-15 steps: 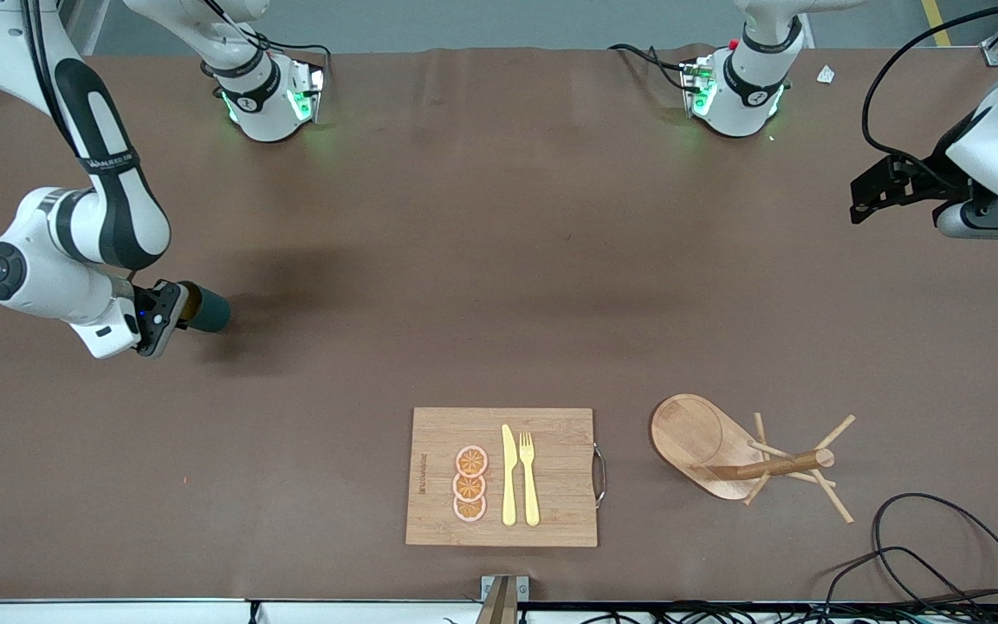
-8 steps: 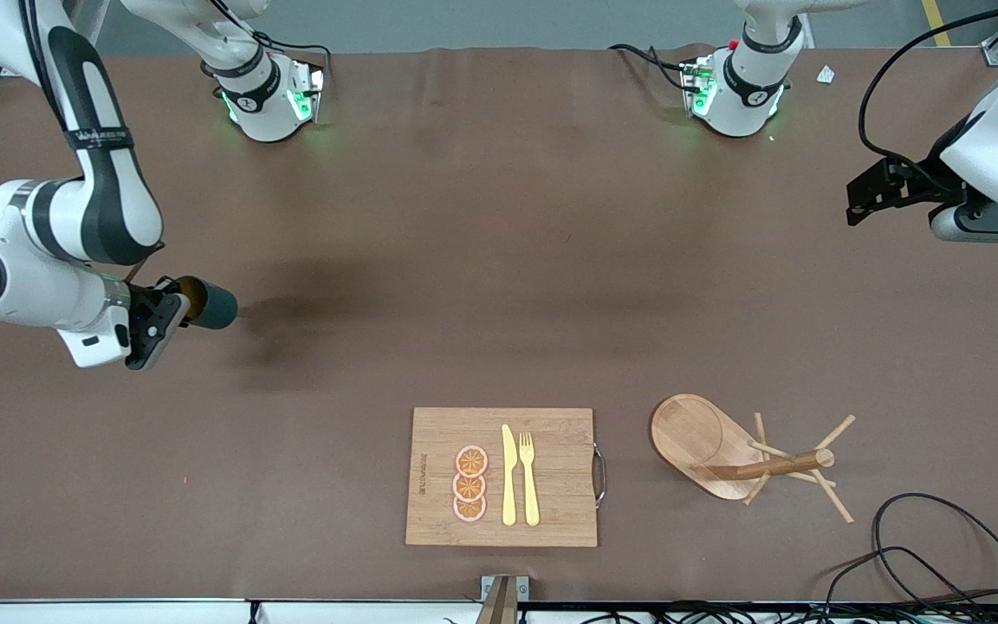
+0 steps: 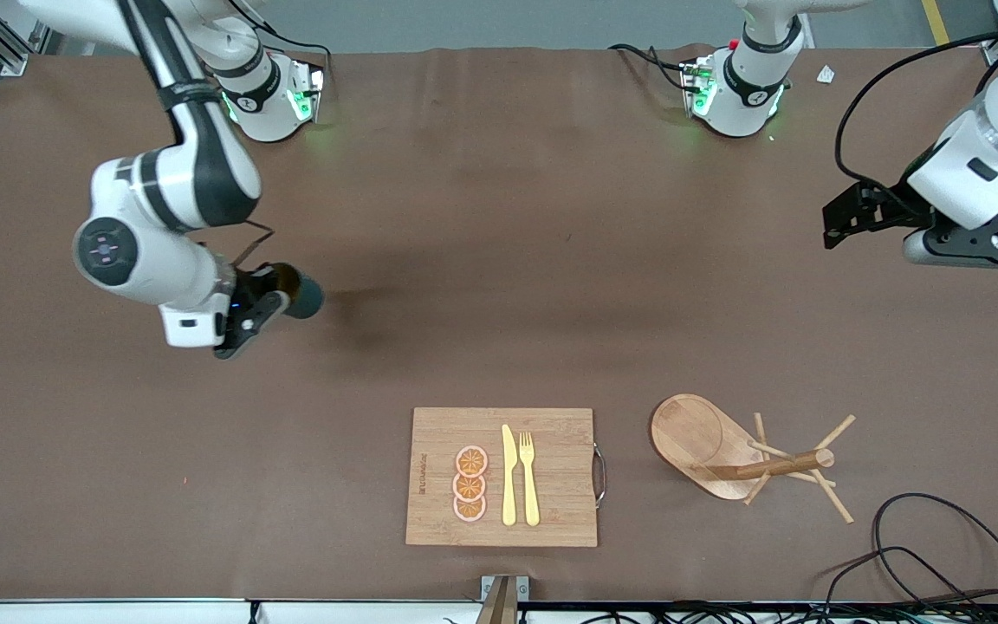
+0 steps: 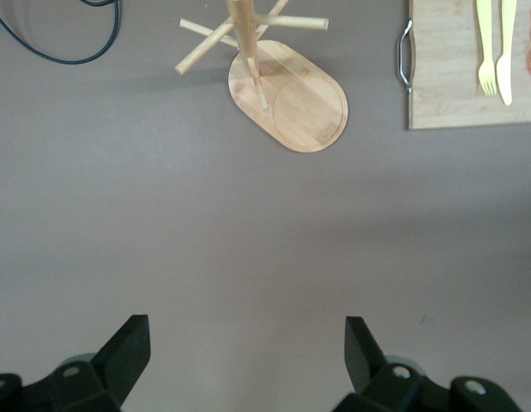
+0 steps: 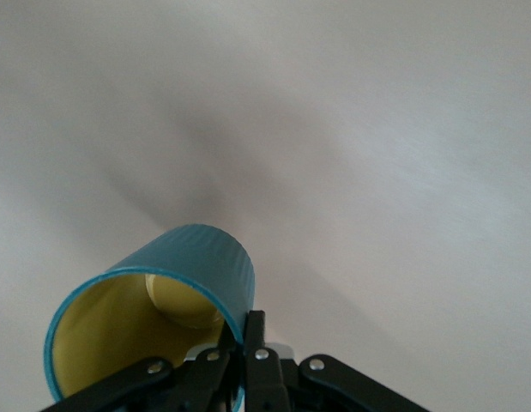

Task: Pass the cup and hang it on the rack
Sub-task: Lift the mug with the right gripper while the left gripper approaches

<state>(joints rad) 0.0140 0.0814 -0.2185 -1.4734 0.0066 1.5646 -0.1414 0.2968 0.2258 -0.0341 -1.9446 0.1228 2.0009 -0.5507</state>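
Right pincer [image 3: 278, 299] grips the cup [image 3: 301, 295] over bare table — left pincer [image 3: 841, 221] waits, spread wide.

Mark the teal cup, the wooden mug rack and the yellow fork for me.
Dark teal cup [image 3: 307, 297]: front view, on its outer wall.
Light wooden mug rack [image 3: 696, 433]: front view, on its oval base.
Yellow plastic fork [image 3: 529, 481]: front view, on its handle.
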